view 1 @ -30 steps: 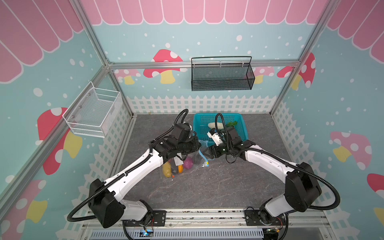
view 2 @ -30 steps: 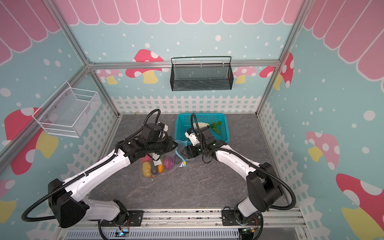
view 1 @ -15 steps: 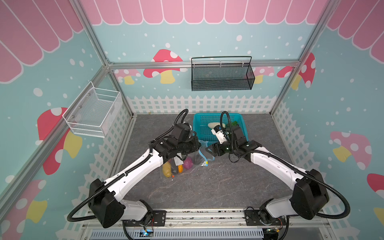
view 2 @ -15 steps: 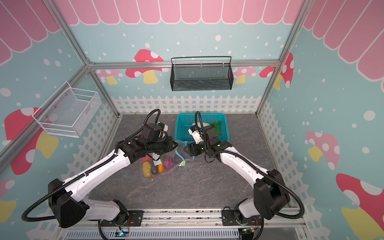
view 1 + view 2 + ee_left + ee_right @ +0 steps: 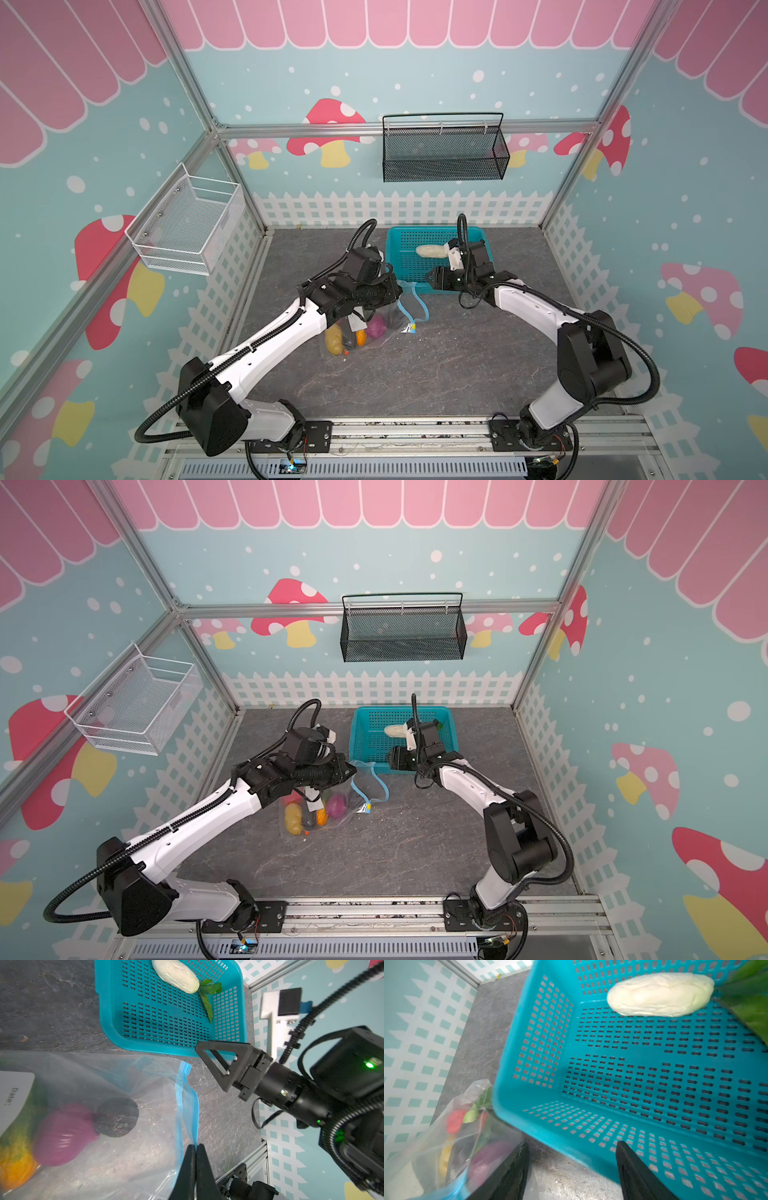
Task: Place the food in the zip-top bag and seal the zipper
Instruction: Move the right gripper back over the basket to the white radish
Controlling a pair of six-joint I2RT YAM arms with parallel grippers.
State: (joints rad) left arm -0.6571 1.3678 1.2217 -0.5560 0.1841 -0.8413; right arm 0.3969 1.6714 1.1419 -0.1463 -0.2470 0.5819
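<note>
The one piece of writing I can read is the word "Date:", printed in dark letters on the white label (image 5: 14, 1093) on the zip-top bag (image 5: 135, 1078). It shows turned sideways in my left wrist view. In both top views that label is too small to read.

L gripper (image 5: 195, 1147) pinched shut; R gripper (image 5: 572, 1144) jaws apart; 2 arms extended.
</note>
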